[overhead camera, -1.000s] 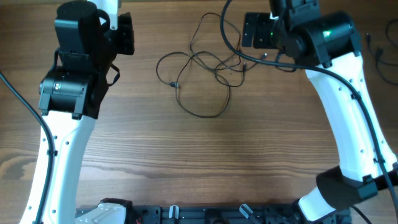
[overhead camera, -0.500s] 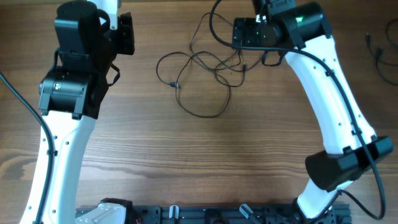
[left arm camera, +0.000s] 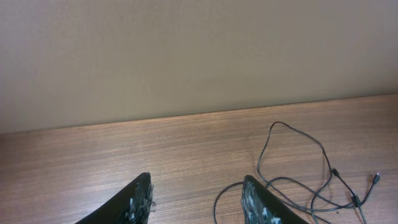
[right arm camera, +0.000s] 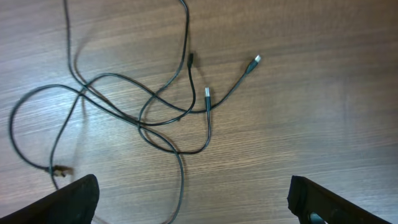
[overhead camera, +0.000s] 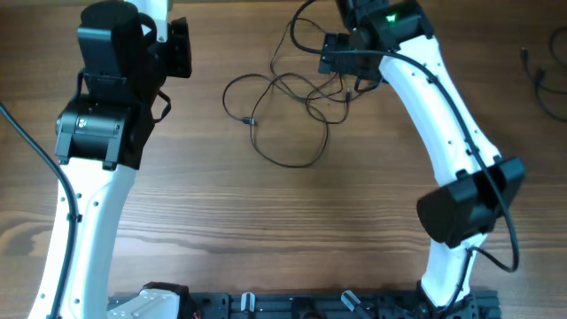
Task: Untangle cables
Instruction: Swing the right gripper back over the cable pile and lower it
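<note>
The cables (overhead camera: 285, 97) are thin black cords in loose crossing loops at the table's far middle. My right gripper (overhead camera: 337, 55) hovers over their right side. In the right wrist view its jaws (right arm camera: 193, 202) stand wide open and empty, and the cables (right arm camera: 143, 118) lie below with small plug ends (right arm camera: 256, 60) spread out. One cord runs down between the fingertips (right arm camera: 74, 199). My left gripper (overhead camera: 180, 46) is at the far left, apart from the cables. In the left wrist view it (left arm camera: 198, 199) is open and empty, with the cables (left arm camera: 311, 180) to its right.
More thin black cords (overhead camera: 539, 75) lie at the table's far right edge. A beige wall (left arm camera: 199, 56) rises behind the table's far edge. The black arm base (overhead camera: 292, 306) runs along the near edge.
My right arm has swung left and towards the far edge, bringing its gripper over the right side of the cables. The left arm and the cables have not moved.
</note>
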You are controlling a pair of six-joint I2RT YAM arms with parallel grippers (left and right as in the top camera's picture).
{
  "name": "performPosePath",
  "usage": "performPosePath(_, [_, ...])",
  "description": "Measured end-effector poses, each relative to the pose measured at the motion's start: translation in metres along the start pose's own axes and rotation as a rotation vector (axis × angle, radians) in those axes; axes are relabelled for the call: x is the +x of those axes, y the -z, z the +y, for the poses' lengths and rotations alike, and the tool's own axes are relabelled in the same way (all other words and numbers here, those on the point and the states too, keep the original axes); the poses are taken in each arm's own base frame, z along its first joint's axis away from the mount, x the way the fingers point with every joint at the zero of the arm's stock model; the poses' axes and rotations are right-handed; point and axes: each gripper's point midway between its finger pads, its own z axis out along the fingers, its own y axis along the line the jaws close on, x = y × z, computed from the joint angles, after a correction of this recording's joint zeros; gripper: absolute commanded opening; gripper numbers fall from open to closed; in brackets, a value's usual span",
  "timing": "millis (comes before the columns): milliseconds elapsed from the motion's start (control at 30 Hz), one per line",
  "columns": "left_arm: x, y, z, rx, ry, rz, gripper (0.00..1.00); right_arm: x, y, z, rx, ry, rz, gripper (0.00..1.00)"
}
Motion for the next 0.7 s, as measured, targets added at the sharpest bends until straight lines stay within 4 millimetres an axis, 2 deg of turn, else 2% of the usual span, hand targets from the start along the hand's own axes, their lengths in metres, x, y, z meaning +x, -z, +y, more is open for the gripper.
performPosePath(300, [0.0, 0.0, 0.0, 0.0, 0.0, 0.0, 0.47, 0.003, -0.039, 0.007, 0.025, -0.091, 0.038, 0.99])
performPosePath(467, [0.0, 0.0, 0.0, 0.0, 0.0, 0.0, 0.47, -0.007, -0.057, 0.016, 0.007, -0.148, 0.01, 1.0])
performPosePath(567, [0.0, 0.0, 0.0, 0.0, 0.0, 0.001, 0.47, -0.011, -0.068, 0.022, -0.003, -0.149, -0.002, 1.0])
performPosePath(700, [0.0, 0.0, 0.0, 0.0, 0.0, 0.002, 0.47, -0.007, -0.083, 0.023, 0.007, -0.122, 0.017, 1.0])
